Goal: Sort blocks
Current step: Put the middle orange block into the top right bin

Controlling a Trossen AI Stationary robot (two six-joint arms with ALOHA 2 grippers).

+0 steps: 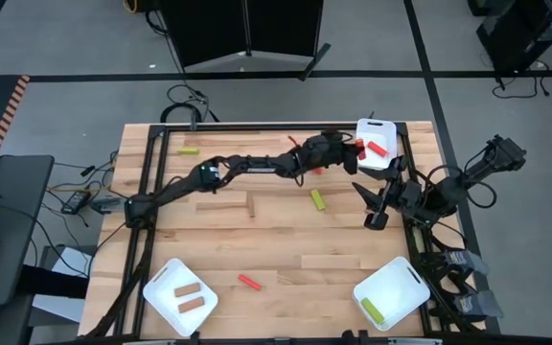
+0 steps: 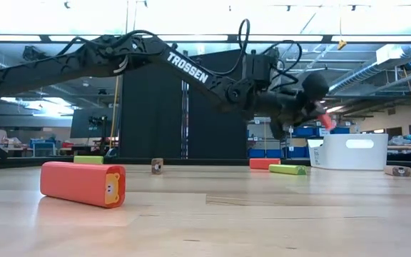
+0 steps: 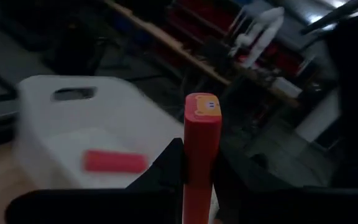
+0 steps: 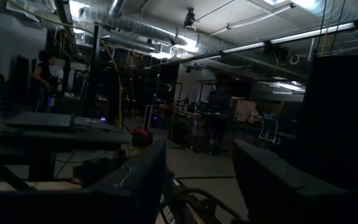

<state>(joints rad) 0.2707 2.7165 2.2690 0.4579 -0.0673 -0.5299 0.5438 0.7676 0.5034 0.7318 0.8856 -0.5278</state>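
The left gripper (image 1: 351,151) was clenched on a red block (image 3: 199,155), held above the table beside the white tray (image 1: 391,161) at the far right corner; a second red block (image 1: 379,149) lay inside that tray. The right gripper (image 1: 376,206) waited near the right edge, fingers apart, grasping nothing. Other blocks lay scattered: a yellow-green block (image 1: 318,200) mid-table; a red block (image 1: 249,282) near the front; two brown blocks (image 1: 189,297) in the front-left tray (image 1: 159,285).
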